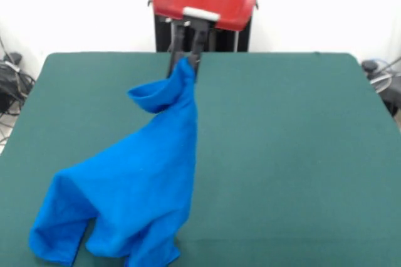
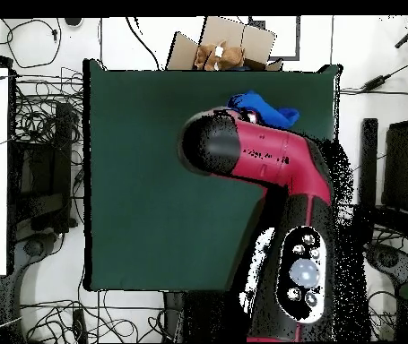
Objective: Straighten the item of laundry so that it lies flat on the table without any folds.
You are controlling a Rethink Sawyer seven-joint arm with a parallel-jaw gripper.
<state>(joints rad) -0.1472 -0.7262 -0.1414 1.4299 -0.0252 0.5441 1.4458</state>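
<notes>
The gripper (image 1: 186,60) holds the blue T-shirt (image 1: 131,185) draped onto the table (image 1: 294,141).

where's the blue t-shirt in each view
Front view: the blue T-shirt hangs from the gripper at upper centre and drapes down to the lower left of the green table.
Overhead view: only a bit shows near the table's top edge, past the red arm.
Shared landmark: the green table.

A plain bright blue shirt (image 1: 135,192) lies on the dark green table (image 1: 294,141), under the red-and-black arm (image 2: 261,157).
</notes>
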